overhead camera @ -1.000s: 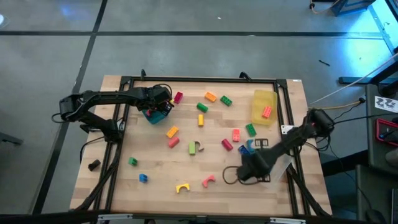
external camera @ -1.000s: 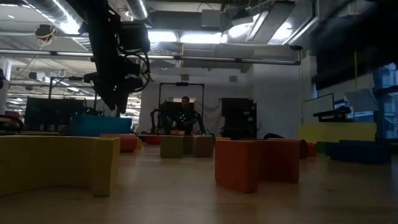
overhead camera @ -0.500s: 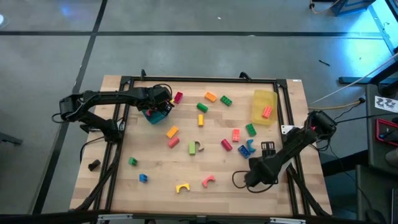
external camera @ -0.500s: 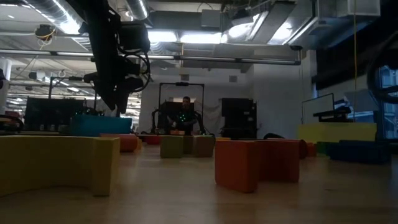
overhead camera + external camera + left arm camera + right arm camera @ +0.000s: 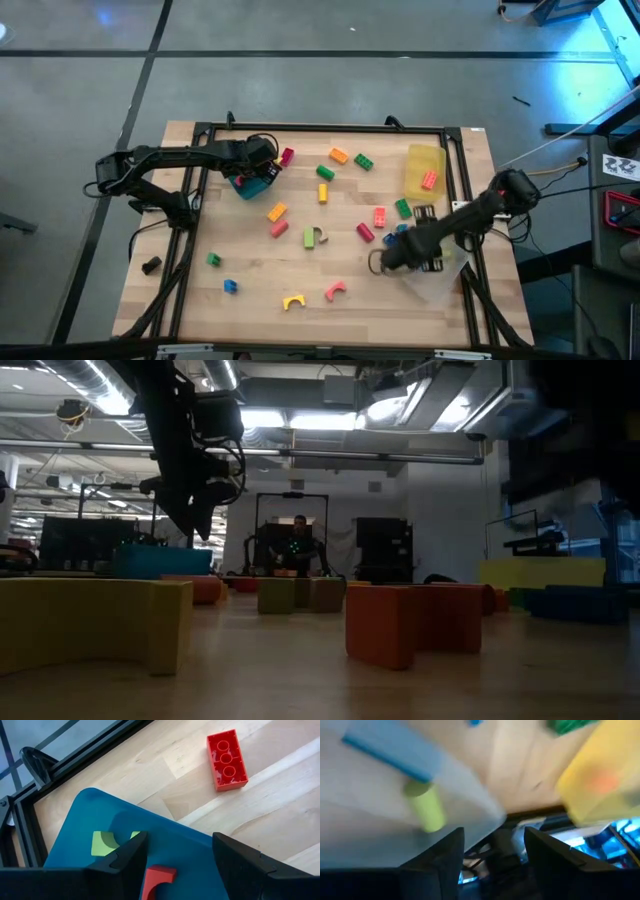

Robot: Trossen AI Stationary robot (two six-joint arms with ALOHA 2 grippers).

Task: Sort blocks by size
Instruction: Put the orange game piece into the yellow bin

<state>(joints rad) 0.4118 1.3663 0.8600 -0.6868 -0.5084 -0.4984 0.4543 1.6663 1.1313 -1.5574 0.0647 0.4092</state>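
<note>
Blocks lie scattered on the wooden table (image 5: 250, 250), among them a red brick (image 5: 227, 760), a yellow arch (image 5: 292, 301) and a pink arch (image 5: 335, 291). My left gripper (image 5: 177, 855) hangs open and empty over the teal tray (image 5: 243, 188). A green arch (image 5: 107, 842) and a red arch (image 5: 157, 879) lie in that tray. My right gripper (image 5: 492, 855) is open and empty above the clear tray (image 5: 442, 282), which holds a blue bar (image 5: 395, 755) and a yellow-green cylinder (image 5: 427, 807). In the high view it (image 5: 405, 258) sits at the near right.
A yellow tray (image 5: 424, 170) with an orange block (image 5: 429, 179) stands at the far right. A dark metal frame (image 5: 320, 128) runs around the table. A small black lump (image 5: 151, 265) sits at the near left edge. A person (image 5: 297, 530) shows far off in the room.
My right gripper has shifted a little toward the table's far side, opening wider. My left gripper has kept its place over the teal tray.
</note>
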